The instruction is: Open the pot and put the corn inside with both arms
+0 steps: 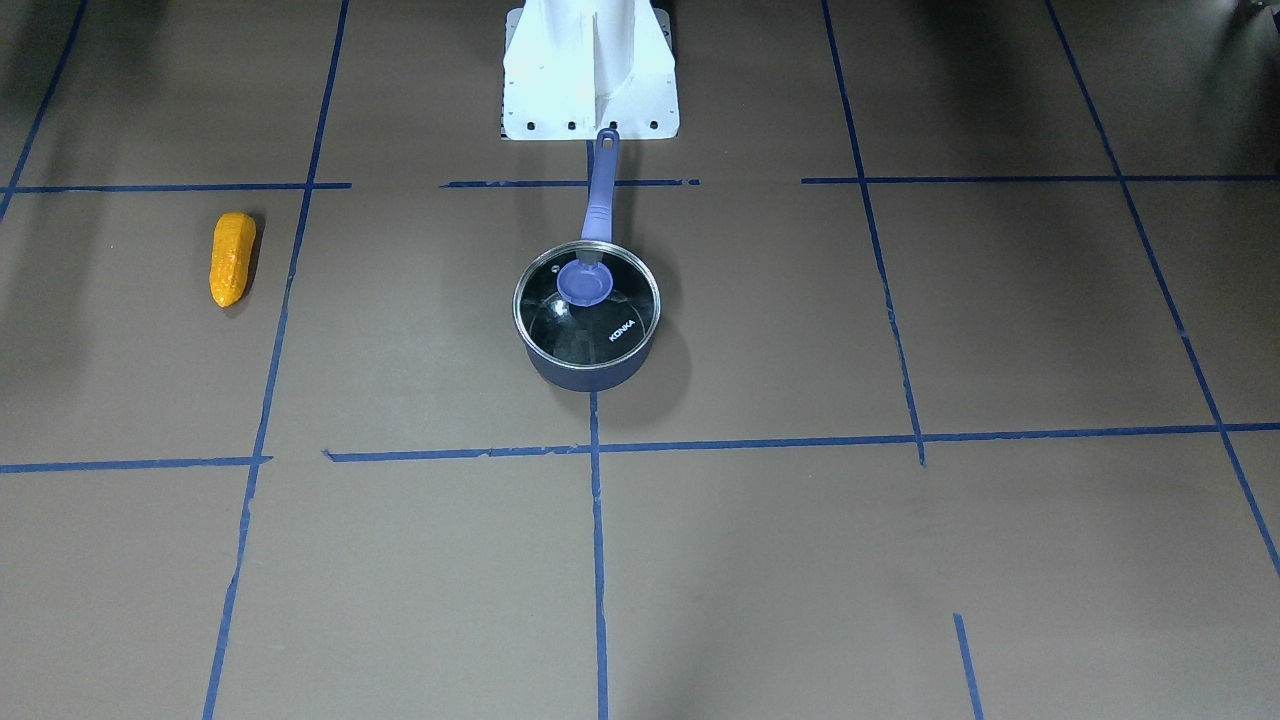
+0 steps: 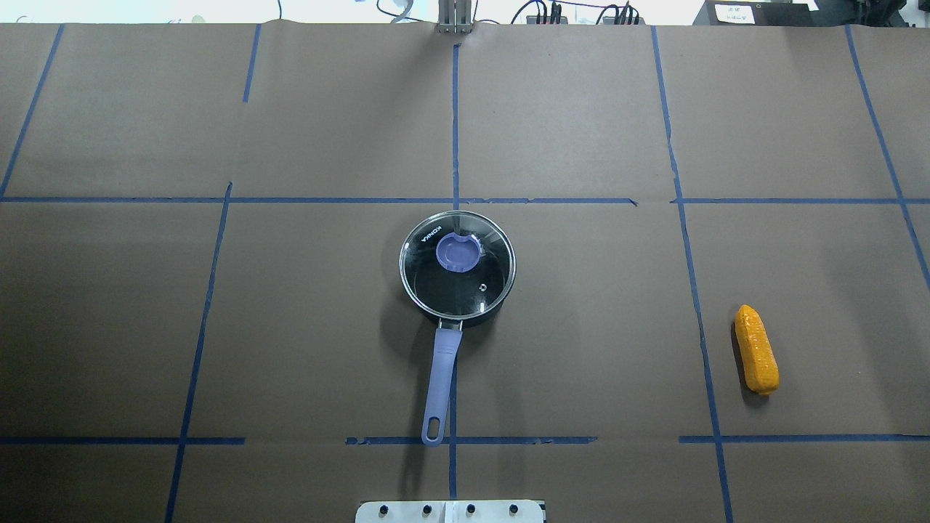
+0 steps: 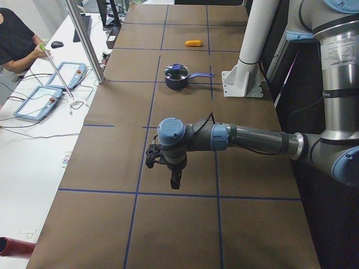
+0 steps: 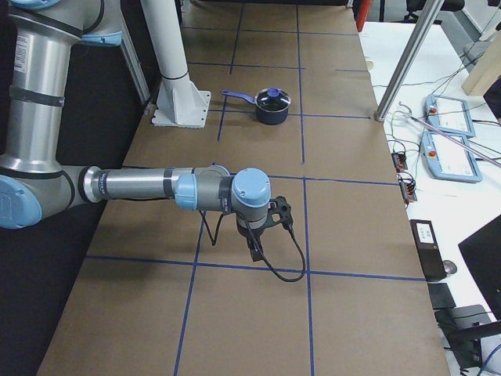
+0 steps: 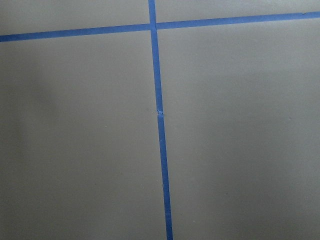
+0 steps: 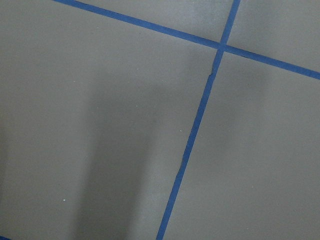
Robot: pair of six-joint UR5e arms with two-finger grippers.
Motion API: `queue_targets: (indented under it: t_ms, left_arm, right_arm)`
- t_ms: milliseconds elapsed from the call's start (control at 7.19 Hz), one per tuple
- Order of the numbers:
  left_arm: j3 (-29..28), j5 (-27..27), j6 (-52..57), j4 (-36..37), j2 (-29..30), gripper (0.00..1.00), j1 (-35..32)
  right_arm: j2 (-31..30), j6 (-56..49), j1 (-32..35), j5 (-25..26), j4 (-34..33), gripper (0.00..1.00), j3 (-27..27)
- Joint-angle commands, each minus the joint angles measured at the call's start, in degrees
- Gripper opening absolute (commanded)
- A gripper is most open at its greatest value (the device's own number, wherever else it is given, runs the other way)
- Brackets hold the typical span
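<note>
The pot (image 1: 585, 375) stands mid-table with its round glass lid (image 1: 587, 310) on it, and its long purple-blue handle (image 2: 441, 370) points toward the robot base. The corn (image 1: 232, 258) lies flat on the brown paper well off to the robot's right, also seen in the overhead view (image 2: 755, 350). Both grippers show only in the side views. The left gripper (image 3: 174, 180) hangs over bare table far from the pot (image 3: 176, 76). The right gripper (image 4: 254, 249) does the same at the other end, far from the pot (image 4: 272, 106). I cannot tell whether either is open or shut.
The white robot base (image 1: 590, 70) stands just behind the pot handle. Blue tape lines grid the brown paper. Beyond the far edge is a white operators' desk with teach pendants (image 3: 39, 103) and a metal post (image 3: 84, 39); a person (image 3: 14, 33) sits there.
</note>
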State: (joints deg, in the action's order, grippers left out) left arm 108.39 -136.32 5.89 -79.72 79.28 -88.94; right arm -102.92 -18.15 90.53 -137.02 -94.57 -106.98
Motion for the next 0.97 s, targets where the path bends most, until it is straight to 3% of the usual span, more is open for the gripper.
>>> queue_targets:
  t_ms: [0,835]
  left_arm:
    - [0.59,0.08,0.17,-0.09,-0.09,1.0,0.0]
    - [0.51,-0.18,-0.44,0.0,0.35,1.0,0.09]
  right_arm:
    - [0.0,-0.04,0.0,0.0,0.0,1.0,0.02]
    - [-0.09,0.04,0.0,-0.09,0.0,1.0,0.02]
